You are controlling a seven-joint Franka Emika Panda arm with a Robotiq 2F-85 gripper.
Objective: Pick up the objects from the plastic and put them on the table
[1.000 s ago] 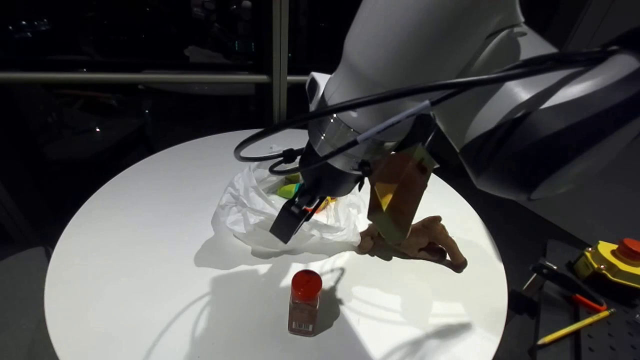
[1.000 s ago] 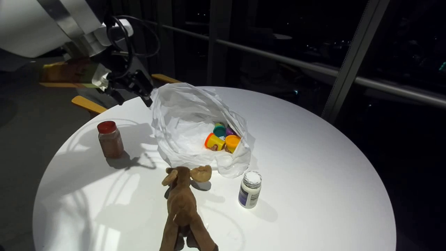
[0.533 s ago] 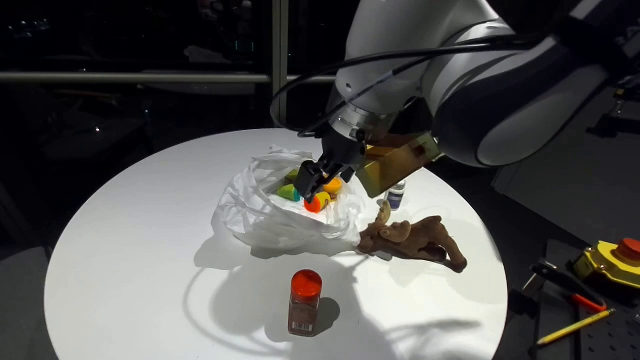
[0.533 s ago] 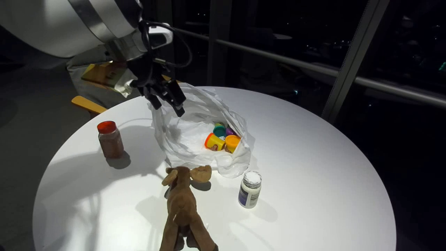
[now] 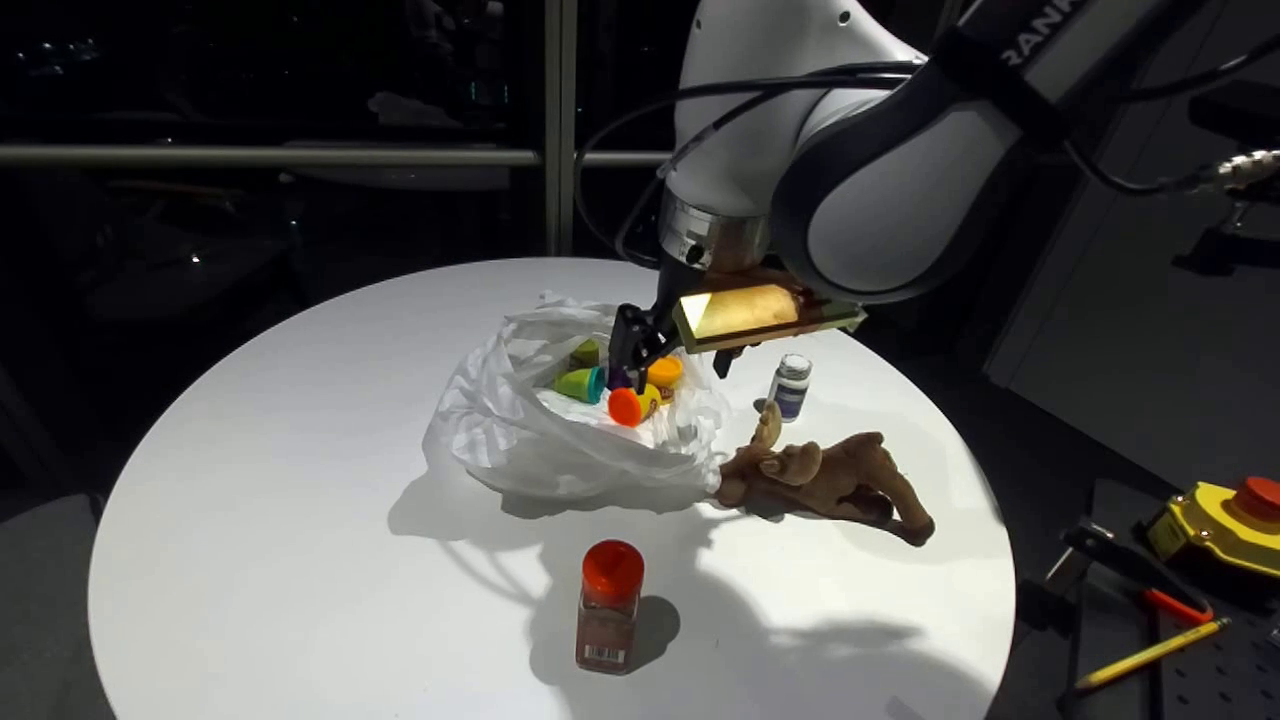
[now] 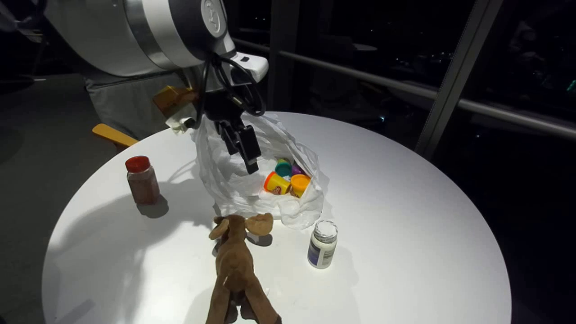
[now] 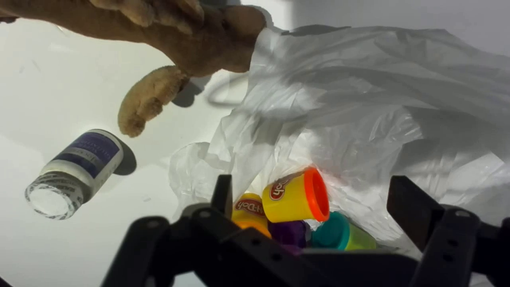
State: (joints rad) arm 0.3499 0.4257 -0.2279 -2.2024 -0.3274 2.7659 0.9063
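The white, wrinkled plastic is a bag lying with its mouth spread on the white table. Several of the objects lie inside as small tubs: a yellow one with a red-orange lid, an orange-lidded one, a purple one and a green one with a teal lid. Another green tub shows deeper in the bag in an exterior view. Above the bag mouth hangs my gripper, open, its fingers wide apart and holding nothing. In the wrist view its body partly covers the purple and teal-lidded tubs.
A brown plush moose lies against the bag's edge. Near it stands a white bottle with a purple label. A red-capped jar stands apart from the bag. Off the table are a yellow box with a red button and a pencil.
My gripper has come from the bag's near edge to above its mouth, lower and closer to the tubs, staying open. Tubs, bag, moose, bottle and jar have kept their places.
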